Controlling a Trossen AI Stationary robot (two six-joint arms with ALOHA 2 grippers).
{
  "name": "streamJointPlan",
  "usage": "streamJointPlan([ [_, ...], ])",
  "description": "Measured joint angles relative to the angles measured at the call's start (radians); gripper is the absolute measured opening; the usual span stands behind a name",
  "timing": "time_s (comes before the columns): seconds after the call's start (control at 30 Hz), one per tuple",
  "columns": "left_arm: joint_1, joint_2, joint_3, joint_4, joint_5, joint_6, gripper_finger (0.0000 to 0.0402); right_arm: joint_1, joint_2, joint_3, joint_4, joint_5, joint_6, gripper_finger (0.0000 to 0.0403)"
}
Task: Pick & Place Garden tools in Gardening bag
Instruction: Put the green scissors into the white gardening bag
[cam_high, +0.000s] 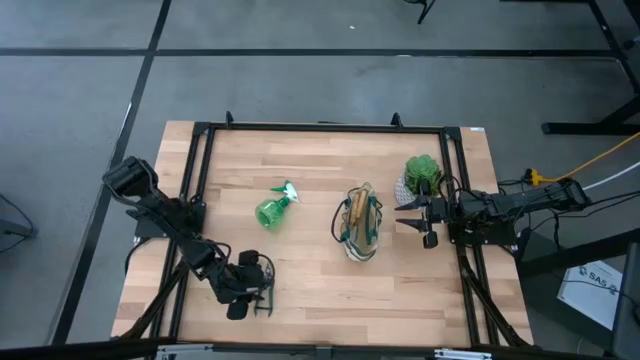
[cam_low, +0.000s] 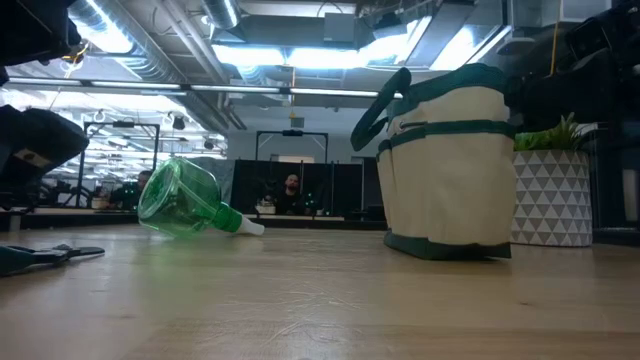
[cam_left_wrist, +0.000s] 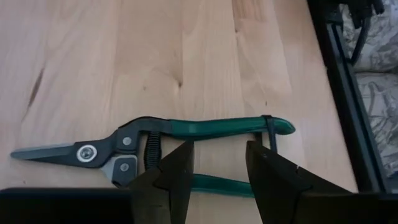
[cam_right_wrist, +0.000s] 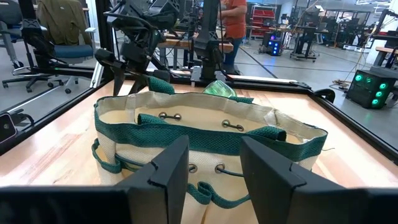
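Light wood tabletop (cam_high: 320, 290), black frame rails. Left end effector (cam_left_wrist: 217, 165) open, fingers straddling pruning shears (cam_left_wrist: 161, 140) lying flat at the near-left. Right end effector (cam_right_wrist: 211, 165) open beside gardening bag (cam_high: 359, 228) mid-table. Spray bottle (cam_high: 275, 206) on its side. Lab room behind, a person (cam_right_wrist: 233, 18) standing.

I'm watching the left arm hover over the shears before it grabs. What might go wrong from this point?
1. The left tool is open over the pruning shears' green handles, which lie flat on the table; closing may catch one handle only, so the shears could pivot or slip.
2. The gardening bag's opening is narrow and its loop handles hang outside it; the long shears might snag there.
3. The right tool, open beside the bag, could nudge it or the potted plant.
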Motion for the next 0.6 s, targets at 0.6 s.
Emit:
streamJointPlan([
  [0.6, -0.018, 0.036, 0.001, 0.188, 0.107, 0.069, 0.0141, 0.0, 0.0, 0.0, 0.0, 0.0, 0.0, 0.0147],
])
